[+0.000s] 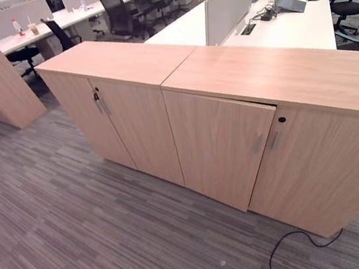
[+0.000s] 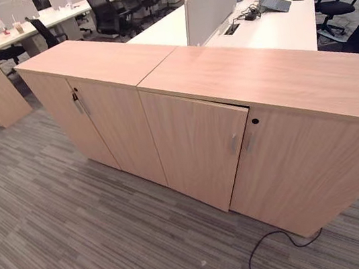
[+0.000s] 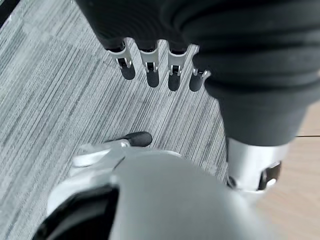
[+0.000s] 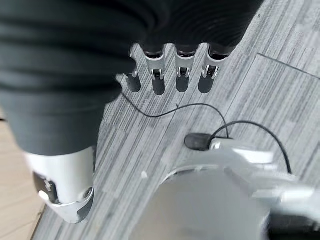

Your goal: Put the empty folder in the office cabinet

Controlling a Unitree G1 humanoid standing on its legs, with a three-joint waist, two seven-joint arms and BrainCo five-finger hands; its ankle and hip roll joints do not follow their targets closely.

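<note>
Grey carpet (image 1: 59,231) ran before the office cabinet (image 1: 221,142), one door (image 1: 219,152) slightly ajar. Left hand (image 3: 150,70) and right hand (image 4: 170,75) hung relaxed, holding nothing. No folder showed; perhaps already stowed. Next: likely pushing that door closed.
</note>
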